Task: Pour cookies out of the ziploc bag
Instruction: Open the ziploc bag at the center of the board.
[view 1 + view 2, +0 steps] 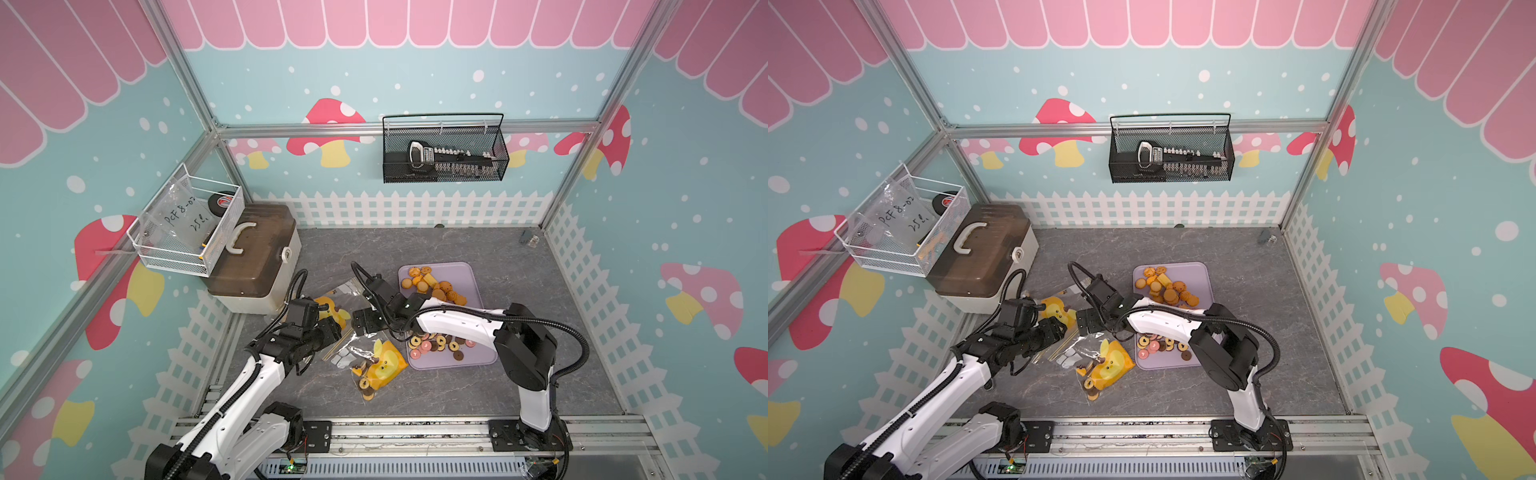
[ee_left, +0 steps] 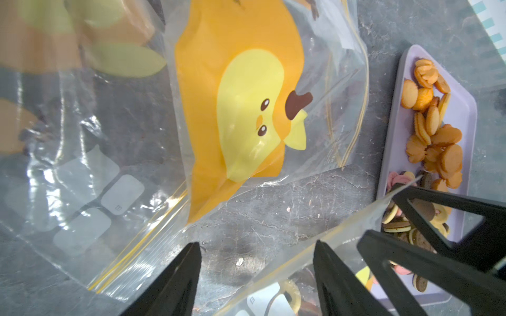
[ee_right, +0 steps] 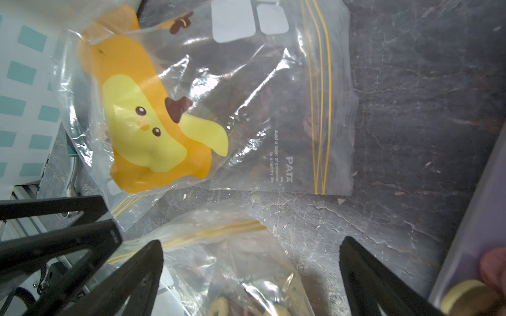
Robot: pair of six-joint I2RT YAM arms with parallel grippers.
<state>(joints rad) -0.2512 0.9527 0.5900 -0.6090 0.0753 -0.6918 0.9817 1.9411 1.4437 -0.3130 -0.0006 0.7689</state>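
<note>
**Cookies** (image 1: pixel 1169 291): coin-sized biscuits. One lilac tray (image 1: pixel 465 278) holds two heaps. An orange heap (image 1: pixel 432 286) of round and flower-edged pieces lies at its far end. A mixed heap (image 1: pixel 441 344) of brown, pink and yellow rings and rounds lies at its near end, partly hidden under the right arm. The pieces overlap too much for an exact count.

Both top views show two clear, duck-printed bags on the grey table (image 1: pixel 457 399). The far bag (image 1: pixel 328 303) lies flat. The near bag (image 1: pixel 386 361) has a handful of cookies in its closed end. Overlapping film in the wrist views leaves the bag count uncertain.

The left gripper (image 2: pixel 256 243) and right gripper (image 3: pixel 251 240) both have jaws apart and grip nothing. They hang close together over the near bag's mouth, just beside the tray's edge. The bagged cookies lie nearer the front than both grippers.
</note>
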